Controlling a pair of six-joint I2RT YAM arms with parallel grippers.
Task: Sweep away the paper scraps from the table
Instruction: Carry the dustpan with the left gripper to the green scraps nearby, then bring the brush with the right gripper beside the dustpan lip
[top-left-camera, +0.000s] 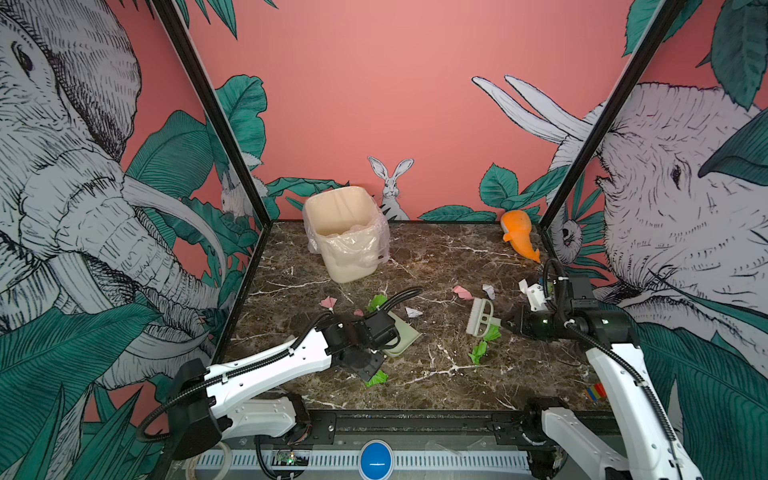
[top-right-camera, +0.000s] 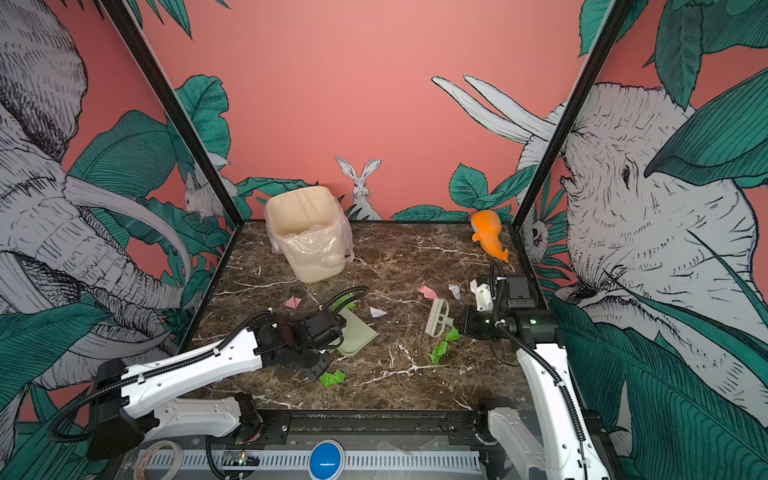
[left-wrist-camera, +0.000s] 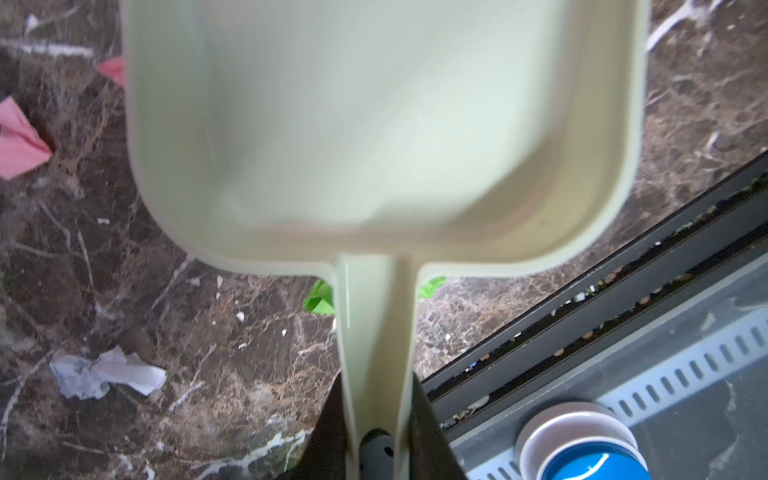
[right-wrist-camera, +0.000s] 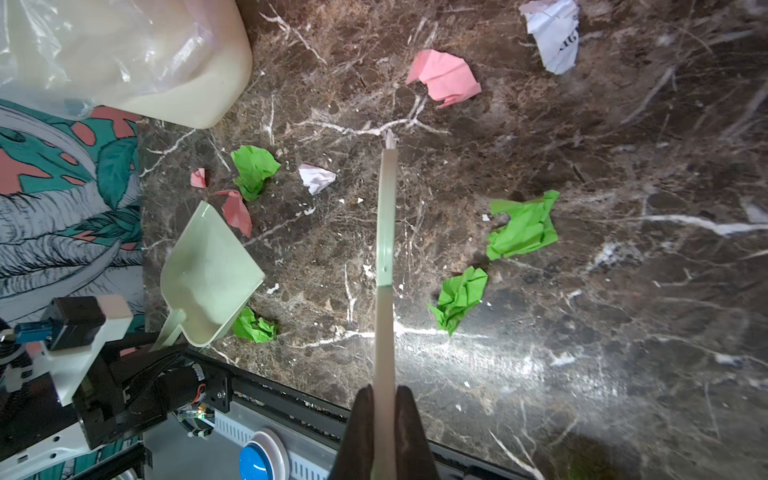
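The left fingers (left-wrist-camera: 328, 428) clamp the handle of a pale green dustpan (top-left-camera: 405, 334), near left on the marble worktop (top-left-camera: 440, 390). The right fingers (right-wrist-camera: 409, 432) pinch a small brush (top-left-camera: 480, 316) at right. Green, pink and white paper scraps (top-left-camera: 478, 353) lie scattered across the worktop's middle, around both tools.
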